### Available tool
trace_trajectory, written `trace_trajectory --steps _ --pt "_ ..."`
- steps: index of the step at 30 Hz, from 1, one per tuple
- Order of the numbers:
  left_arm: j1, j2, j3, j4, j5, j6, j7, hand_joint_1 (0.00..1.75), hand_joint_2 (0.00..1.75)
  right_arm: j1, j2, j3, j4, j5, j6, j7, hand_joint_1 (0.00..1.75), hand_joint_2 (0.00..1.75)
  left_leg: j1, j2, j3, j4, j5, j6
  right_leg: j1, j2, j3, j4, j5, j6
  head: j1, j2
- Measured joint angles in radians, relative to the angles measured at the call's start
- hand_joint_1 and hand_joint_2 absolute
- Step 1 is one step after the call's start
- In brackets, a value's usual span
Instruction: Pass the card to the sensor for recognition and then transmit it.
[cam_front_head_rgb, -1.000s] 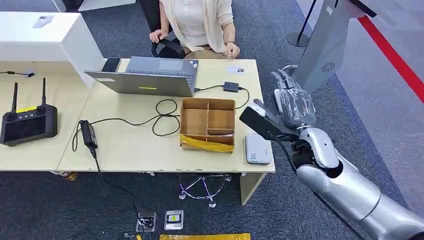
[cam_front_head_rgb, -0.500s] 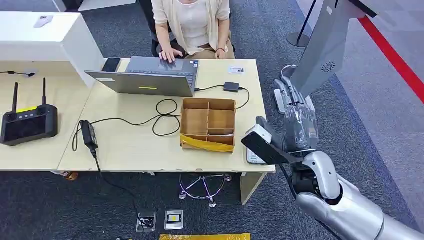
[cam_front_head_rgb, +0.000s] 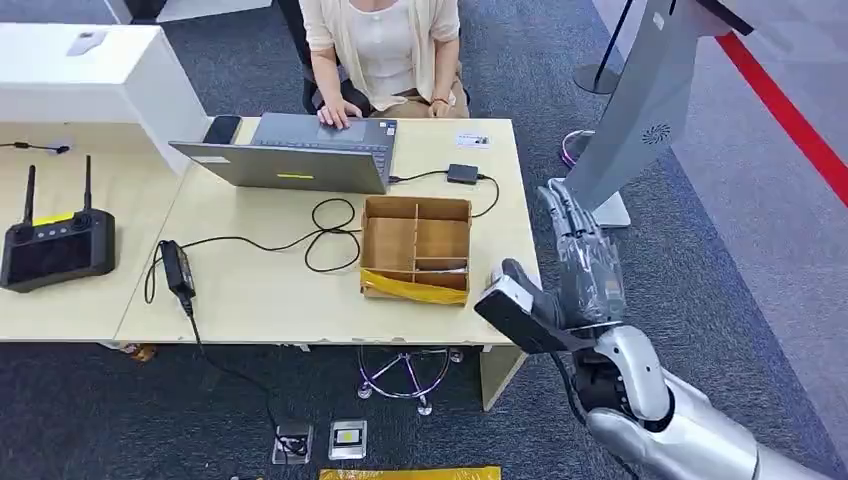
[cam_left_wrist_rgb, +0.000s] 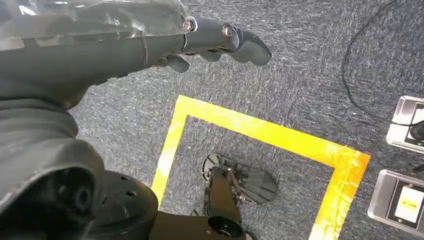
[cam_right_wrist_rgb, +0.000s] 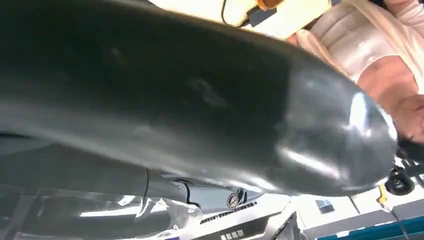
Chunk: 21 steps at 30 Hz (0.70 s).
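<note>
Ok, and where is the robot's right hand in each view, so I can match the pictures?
Head view: right hand at lower right, beside the table's right end, fingers extended.
Right wrist view: right hand close up, across most of the picture.
Left wrist view: looks down at carpet and yellow floor tape, with the left hand.
Shared landmark: the person in the cream cardigan, in head and right wrist views.

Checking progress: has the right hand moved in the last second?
Yes. The right hand has shifted a little at about the same height, staying beside the desk's right end.
</note>
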Motion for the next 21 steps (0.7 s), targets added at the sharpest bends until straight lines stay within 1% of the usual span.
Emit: trace_trajectory --steps 7,9,12,17,19,21 --pt "0.0 0.001 0.007 0.0 -0.003 -0.001 0.007 0.0 0.0 0.0 0.0 0.016 0.006 -0.022 0.004 -0.012 0.0 0.0 0.0 0.0 0.0 0.0 0.0 0.0 0.0 0.0 0.0 0.0 0.0 0.0 0.0 0.0" --pt "0.0 0.001 0.008 0.0 -0.003 -0.002 0.009 0.0 0.0 -0.002 0.0 0.023 0.008 -0.029 0.015 -0.011 0.0 0.0 0.0 0.0 0.0 0.0 0.0 0.0 0.0 0.0 0.0 0.0 0.0 0.0 0.0 0.0" --pt "-0.001 0.001 0.008 0.0 -0.003 -0.002 0.009 0.0 0.0 -0.013 0.001 0.041 0.012 0.011 0.043 0.028 0.0 0.0 0.0 0.0 0.0 0.0 0.0 0.0 0.0 0.0 0.0 0.0 0.0 0.0 0.0 0.0" --pt "-0.001 0.001 0.008 0.0 -0.003 0.0 0.009 0.0 0.0 -0.014 0.005 0.059 0.021 0.079 0.054 0.039 0.0 0.0 0.0 0.0 0.0 0.0 0.0 0.0 0.0 0.0 0.0 0.0 0.0 0.0 0.0 0.0" --pt "-0.001 0.001 0.008 0.0 -0.003 0.0 0.009 0.0 0.0 -0.014 0.007 0.061 0.029 0.158 0.075 0.04 0.0 0.0 0.0 0.0 0.0 0.0 0.0 0.0 0.0 0.0 0.0 0.0 0.0 0.0 0.0 0.0" --pt "-0.001 0.001 0.008 0.0 -0.003 0.0 0.009 0.0 0.0 -0.014 0.007 0.061 0.029 0.159 0.076 0.04 0.0 0.0 0.0 0.0 0.0 0.0 0.0 0.0 0.0 0.0 0.0 0.0 0.0 0.0 0.0 0.0"
